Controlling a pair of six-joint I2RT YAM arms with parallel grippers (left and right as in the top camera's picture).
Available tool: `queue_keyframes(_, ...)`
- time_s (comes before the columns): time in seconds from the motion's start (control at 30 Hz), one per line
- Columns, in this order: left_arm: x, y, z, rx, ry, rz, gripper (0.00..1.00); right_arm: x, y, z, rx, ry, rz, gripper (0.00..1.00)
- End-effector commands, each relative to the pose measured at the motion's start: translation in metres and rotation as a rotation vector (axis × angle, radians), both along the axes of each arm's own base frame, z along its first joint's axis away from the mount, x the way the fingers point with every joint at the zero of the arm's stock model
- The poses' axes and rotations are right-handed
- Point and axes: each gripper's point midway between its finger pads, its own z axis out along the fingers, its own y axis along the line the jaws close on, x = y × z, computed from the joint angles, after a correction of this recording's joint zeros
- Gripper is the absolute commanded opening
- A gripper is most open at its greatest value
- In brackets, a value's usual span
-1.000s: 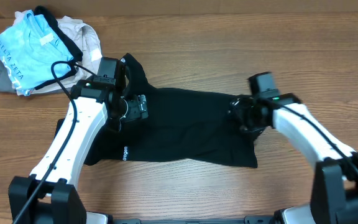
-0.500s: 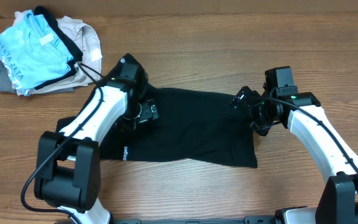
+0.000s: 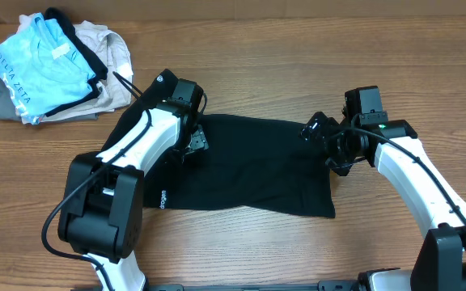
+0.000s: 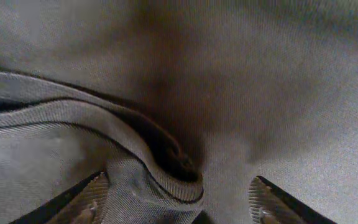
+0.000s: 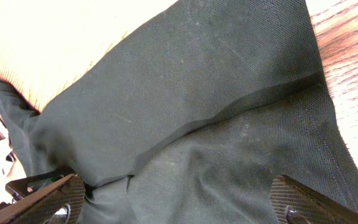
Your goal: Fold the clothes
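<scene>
The clothes, a black T-shirt [image 3: 249,166], lie spread across the middle of the wooden table, with a small white hem logo [image 3: 163,198] near the left front. My left gripper [image 3: 194,140] is down on the shirt's upper left. In the left wrist view its jaws [image 4: 178,202] stand apart astride a raised fold with a ribbed collar edge [image 4: 166,177], the left finger against the cloth. My right gripper [image 3: 324,145] hovers over the shirt's right edge. In the right wrist view it [image 5: 179,202] is open wide above layered black fabric [image 5: 185,106], holding nothing.
A heap of other garments sits at the back left: a light blue lettered shirt [image 3: 31,73] on beige cloth [image 3: 116,48] and grey cloth [image 3: 0,101]. Bare wood [image 3: 241,250] runs along the front and to the right of the shirt.
My left arm has swung right and further onto the shirt's upper left, and its jaws have narrowed around the fold. The right gripper has risen a little and opened fully.
</scene>
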Motion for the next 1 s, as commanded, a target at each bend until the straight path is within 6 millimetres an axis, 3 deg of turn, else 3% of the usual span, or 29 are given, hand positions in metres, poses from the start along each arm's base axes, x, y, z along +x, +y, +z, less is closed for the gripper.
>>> queue_keyframes(0.0,0.008,0.004,-0.001,0.033,-0.02,0.017,0.73,0.007,0.001,0.009,0.003,-0.035,0.006,1.0)
queue_keyframes(0.13,0.007,0.005,-0.006,0.039,-0.007,0.017,0.56,0.007,0.001,0.009,0.003,-0.035,0.006,1.0)
queue_keyframes(0.37,0.003,0.006,-0.019,0.051,0.027,0.016,0.53,0.007,0.001,0.009,0.003,-0.036,0.006,1.0)
queue_keyframes(0.5,0.003,0.009,-0.02,0.07,0.026,0.017,0.38,0.008,0.001,0.009,0.003,-0.037,0.006,1.0)
queue_keyframes(0.63,0.004,0.015,-0.016,0.103,0.022,0.019,0.28,0.009,0.001,0.01,0.003,-0.042,0.006,1.0)
queue_keyframes(0.8,0.009,0.019,-0.005,0.136,0.019,0.022,0.04,0.009,0.001,0.01,0.003,-0.042,0.006,1.0)
queue_keyframes(0.97,0.02,0.023,0.021,0.172,0.004,0.025,0.04,0.009,-0.003,0.008,-0.018,-0.043,-0.003,1.0)
